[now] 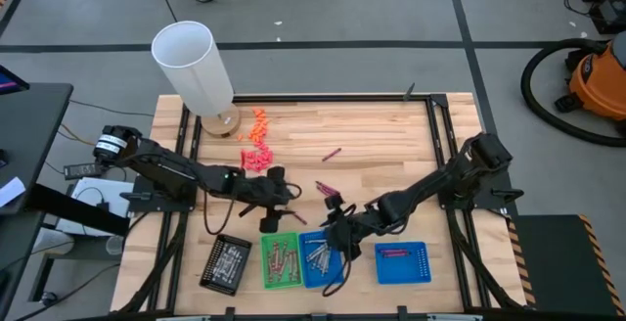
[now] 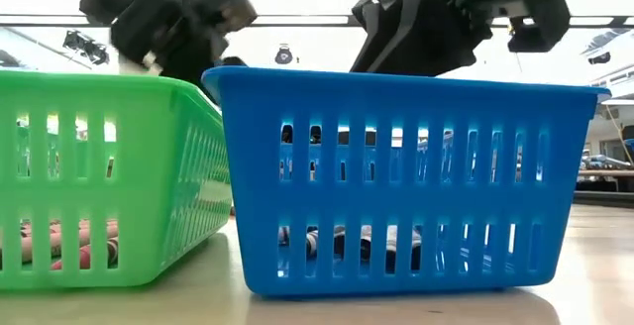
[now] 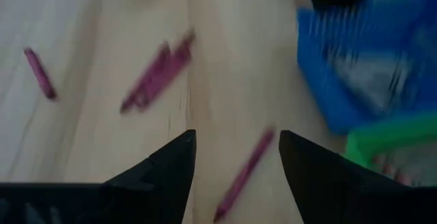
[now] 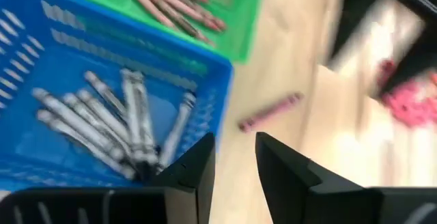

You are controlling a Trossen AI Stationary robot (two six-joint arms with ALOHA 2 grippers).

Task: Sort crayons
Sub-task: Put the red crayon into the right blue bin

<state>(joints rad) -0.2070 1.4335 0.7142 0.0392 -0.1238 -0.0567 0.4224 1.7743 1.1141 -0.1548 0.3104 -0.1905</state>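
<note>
**Both grippers by the tray row at the table's near edge; crayons partly sorted**

Table: wooden top. High view alone shows the full layout. A white cylinder stands at the far left corner, with a scatter of orange and pink bits beside it. Four trays line the near edge, left to right: black tray, green tray, blue tray, second blue tray.

Low view sees only the green tray and blue tray walls up close, arms dark above them; contents barely readable through the slots.

Left gripper: just behind the green tray. Left wrist view shows its fingers spread with nothing between them, over bare wood, one magenta crayon lying below the gap. At least three more magenta crayons lie farther off. This view is motion-blurred.

Right gripper: at the blue tray's far right corner. Right wrist view shows its fingers a narrow gap apart, gripping nothing, above the tray rim.

Crayons, per right wrist view only: silver-grey crayons in the blue tray; red-brown and pink crayons in the green tray; one magenta crayon loose on the table beside the blue tray. High view adds a stray crayon mid-table.
</note>
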